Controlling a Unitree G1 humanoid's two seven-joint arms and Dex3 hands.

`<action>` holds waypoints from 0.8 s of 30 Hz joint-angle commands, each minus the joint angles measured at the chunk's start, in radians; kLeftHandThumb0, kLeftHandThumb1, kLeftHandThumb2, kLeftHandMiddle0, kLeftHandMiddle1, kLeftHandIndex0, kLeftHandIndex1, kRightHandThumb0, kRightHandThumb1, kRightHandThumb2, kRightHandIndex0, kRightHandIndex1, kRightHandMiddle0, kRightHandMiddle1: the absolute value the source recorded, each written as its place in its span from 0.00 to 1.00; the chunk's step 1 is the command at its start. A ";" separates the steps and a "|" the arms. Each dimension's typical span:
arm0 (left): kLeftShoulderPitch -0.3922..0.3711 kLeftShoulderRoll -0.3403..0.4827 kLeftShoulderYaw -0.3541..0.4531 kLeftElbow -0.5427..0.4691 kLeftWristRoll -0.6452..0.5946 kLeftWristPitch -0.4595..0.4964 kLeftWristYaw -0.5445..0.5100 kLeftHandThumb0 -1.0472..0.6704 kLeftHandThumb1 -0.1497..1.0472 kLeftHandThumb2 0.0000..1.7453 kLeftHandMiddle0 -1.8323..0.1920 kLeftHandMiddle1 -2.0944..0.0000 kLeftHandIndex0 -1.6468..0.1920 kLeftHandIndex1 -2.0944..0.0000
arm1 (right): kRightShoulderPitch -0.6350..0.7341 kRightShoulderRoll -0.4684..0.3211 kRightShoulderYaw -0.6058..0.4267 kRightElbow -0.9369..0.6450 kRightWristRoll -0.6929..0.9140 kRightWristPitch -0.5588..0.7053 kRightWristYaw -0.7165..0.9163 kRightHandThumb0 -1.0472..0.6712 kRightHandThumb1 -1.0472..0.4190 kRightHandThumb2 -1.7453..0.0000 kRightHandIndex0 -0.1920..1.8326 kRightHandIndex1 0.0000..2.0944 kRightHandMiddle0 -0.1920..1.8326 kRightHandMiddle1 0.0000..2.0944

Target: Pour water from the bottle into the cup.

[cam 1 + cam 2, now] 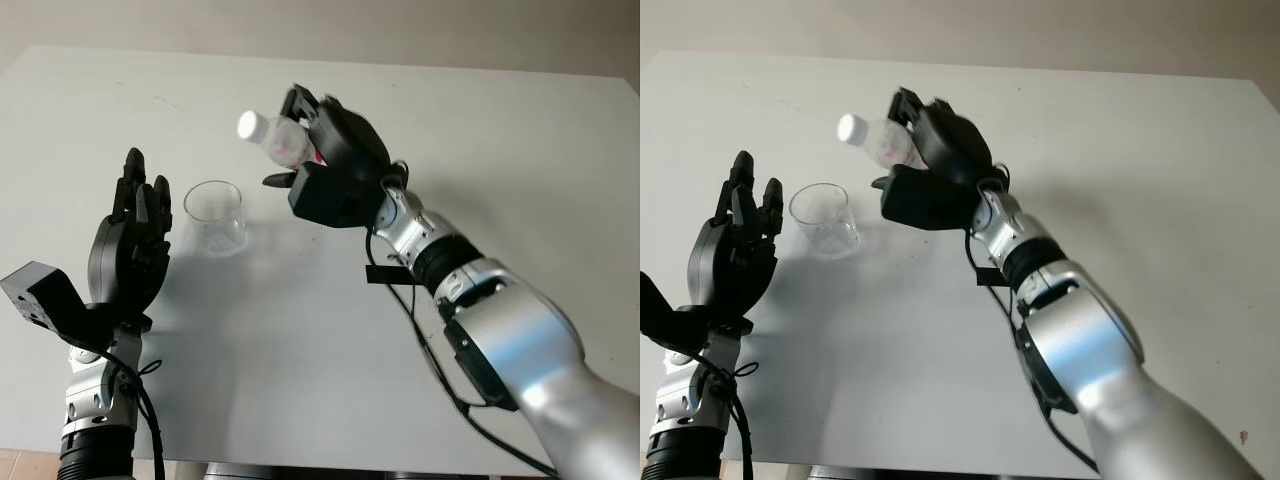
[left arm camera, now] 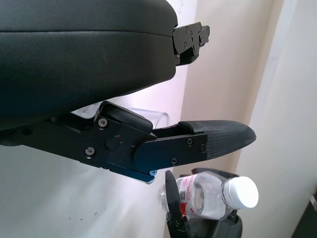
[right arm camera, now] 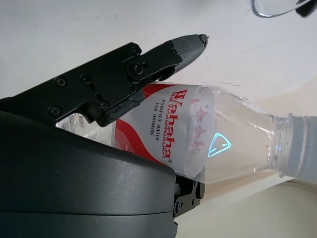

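My right hand (image 1: 300, 160) is shut on a clear plastic water bottle (image 1: 278, 138) with a red-and-white label (image 3: 163, 126) and a white cap (image 1: 249, 124). It holds the bottle tilted in the air, cap pointing left, above and to the right of the cup. The clear plastic cup (image 1: 214, 217) stands upright on the white table (image 1: 500, 150). My left hand (image 1: 135, 225) is open, raised just left of the cup and apart from it. The bottle (image 2: 208, 196) also appears in the left wrist view beyond my left fingers (image 2: 218, 139).
The table's far edge (image 1: 330, 62) meets a beige wall. A black cable (image 1: 420, 330) runs along my right forearm. Bare table surface lies to the right of and in front of the cup.
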 commanded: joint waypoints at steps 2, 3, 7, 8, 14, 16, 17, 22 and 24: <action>-0.010 0.001 0.012 0.007 -0.005 -0.017 -0.003 0.15 1.00 0.35 0.98 0.97 0.99 0.97 | -0.052 -0.008 0.030 0.009 -0.027 0.013 -0.018 0.52 0.01 0.86 0.65 1.00 0.49 1.00; -0.010 -0.001 0.012 0.007 -0.003 -0.019 -0.001 0.15 1.00 0.36 0.98 0.97 0.99 0.97 | -0.058 -0.007 0.034 0.011 -0.030 0.017 -0.015 0.52 0.00 0.85 0.65 1.00 0.48 1.00; -0.008 -0.009 0.012 0.006 -0.002 -0.026 0.003 0.15 1.00 0.38 0.97 0.97 0.99 0.97 | -0.080 -0.004 0.061 0.017 -0.052 0.029 -0.018 0.50 0.00 0.85 0.63 1.00 0.42 1.00; -0.008 -0.011 0.013 0.008 -0.003 -0.027 0.003 0.15 1.00 0.38 0.97 0.97 0.99 0.97 | -0.086 -0.003 0.074 0.018 -0.065 0.034 -0.027 0.50 0.00 0.85 0.62 1.00 0.40 1.00; -0.009 -0.018 0.009 0.008 0.003 -0.032 0.011 0.14 1.00 0.38 0.97 0.97 0.99 0.97 | -0.115 0.013 0.137 0.030 -0.125 0.087 -0.031 0.44 0.00 0.92 0.51 1.00 0.22 0.81; -0.006 -0.019 0.008 0.002 0.000 -0.030 0.010 0.14 1.00 0.38 0.97 0.97 0.99 0.97 | -0.122 0.018 0.162 0.031 -0.149 0.098 -0.045 0.44 0.01 0.94 0.49 1.00 0.23 0.77; -0.004 -0.020 0.008 -0.001 0.001 -0.029 0.012 0.14 1.00 0.38 0.98 0.97 0.99 0.98 | -0.126 0.023 0.179 0.031 -0.167 0.108 -0.066 0.42 0.03 0.96 0.49 1.00 0.27 0.68; 0.002 -0.022 0.008 -0.003 0.002 -0.032 0.012 0.14 1.00 0.38 0.98 0.98 0.99 0.98 | -0.137 0.038 0.240 0.036 -0.222 0.160 -0.112 0.40 0.07 0.97 0.51 1.00 0.31 0.65; 0.003 -0.024 0.009 -0.001 -0.002 -0.030 0.010 0.14 1.00 0.38 0.98 0.97 0.99 0.98 | -0.144 0.045 0.263 0.037 -0.245 0.185 -0.120 0.41 0.07 0.97 0.50 1.00 0.29 0.72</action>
